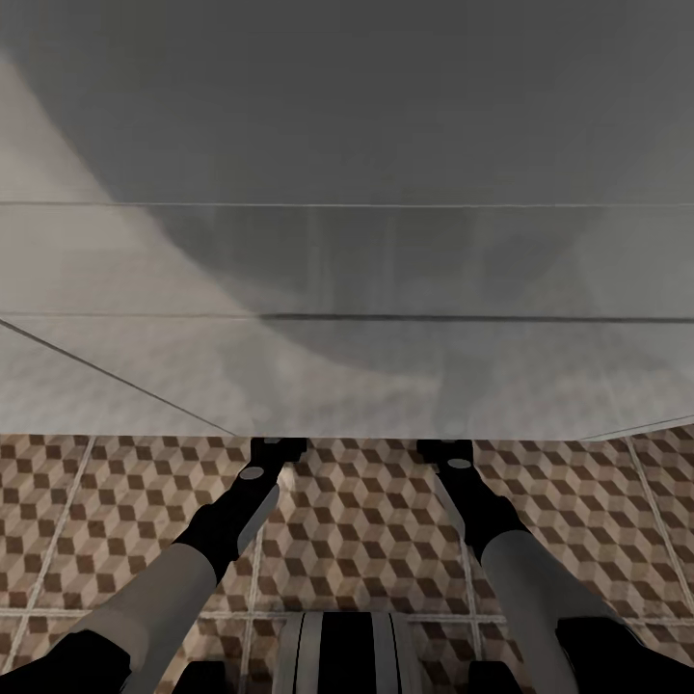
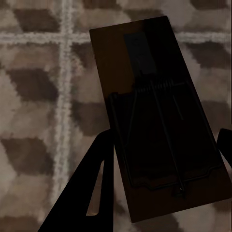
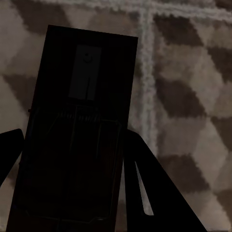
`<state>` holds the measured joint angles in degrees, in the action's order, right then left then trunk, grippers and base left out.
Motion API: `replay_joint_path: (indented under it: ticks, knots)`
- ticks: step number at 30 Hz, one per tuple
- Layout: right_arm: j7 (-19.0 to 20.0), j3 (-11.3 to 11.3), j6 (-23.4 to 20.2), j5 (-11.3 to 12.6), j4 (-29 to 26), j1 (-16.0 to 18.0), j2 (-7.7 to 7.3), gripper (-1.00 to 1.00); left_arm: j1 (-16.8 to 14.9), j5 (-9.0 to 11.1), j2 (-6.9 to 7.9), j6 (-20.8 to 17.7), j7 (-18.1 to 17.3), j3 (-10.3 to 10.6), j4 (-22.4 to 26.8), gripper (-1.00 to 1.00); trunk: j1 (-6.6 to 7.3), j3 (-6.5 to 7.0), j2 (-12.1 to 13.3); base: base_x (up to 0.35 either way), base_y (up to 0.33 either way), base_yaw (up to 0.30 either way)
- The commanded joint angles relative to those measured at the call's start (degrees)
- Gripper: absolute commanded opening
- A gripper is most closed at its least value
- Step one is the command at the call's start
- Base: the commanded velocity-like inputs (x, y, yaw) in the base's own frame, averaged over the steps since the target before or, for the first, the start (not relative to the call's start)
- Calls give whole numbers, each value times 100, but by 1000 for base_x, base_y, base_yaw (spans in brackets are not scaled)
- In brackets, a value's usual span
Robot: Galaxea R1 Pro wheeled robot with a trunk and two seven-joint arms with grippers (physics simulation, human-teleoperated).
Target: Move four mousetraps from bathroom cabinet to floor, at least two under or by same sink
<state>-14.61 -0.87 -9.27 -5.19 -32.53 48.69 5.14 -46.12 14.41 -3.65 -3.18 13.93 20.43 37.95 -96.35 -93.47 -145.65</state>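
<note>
In our left wrist view a mousetrap (image 2: 154,121) lay between the two dark fingers (image 2: 92,188) of the left gripper (image 2: 162,166), which pinched its long edges; beneath it ran the cube-patterned bathroom floor (image 2: 34,96). In our right wrist view a second mousetrap (image 3: 77,130) sat the same way in the right gripper (image 3: 70,159), its fingers (image 3: 150,179) closed on the board's sides.

We judged each trap light, stiff and flat: a thin wooden board with a wire spring and bar on top. The plain long edges seemed the safest hold, since pressure on the wire might trip it, and so slim a board could twist or slip out of a pinch.

From the head view both arms reached forward and down over the tiles, their tips hidden under a pale grey ledge (image 1: 347,366). Whether the traps touched the floor we could not tell.
</note>
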Motion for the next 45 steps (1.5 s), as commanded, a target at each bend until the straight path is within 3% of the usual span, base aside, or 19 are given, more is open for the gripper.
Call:
replay_joint_path:
  ticks: [1, 13, 20, 36, 45]
  knots:
    - [-24, -8, -40, -36, 45, 0, 7, -100, -2, 45, 5, -10, 31, 35, -10, -100, 1, -3, -1, 0, 0, 0]
    - [-24, 39, 187, -38, 1036, 11, -1, -100, -21, 94, -11, 24, -222, 57, -872, -100, 1, -3, -1, 0, 0, 0]
    - [45, 43, 181, -28, 1148, 125, -11, -100, -113, 111, -12, 13, -441, 51, -992, -100, 1, -3, -1, 0, 0, 0]
    - [141, 43, 243, -22, 1443, 378, -13, -100, -151, 103, -13, 23, -474, 49, -1008, -100, 1, -3, -1, 0, 0, 0]
    - [171, 43, 257, 528, 1553, 515, -64, -100, -160, 98, -13, 28, -477, 50, -1008, -100, 1, -3, -1, 0, 0, 0]
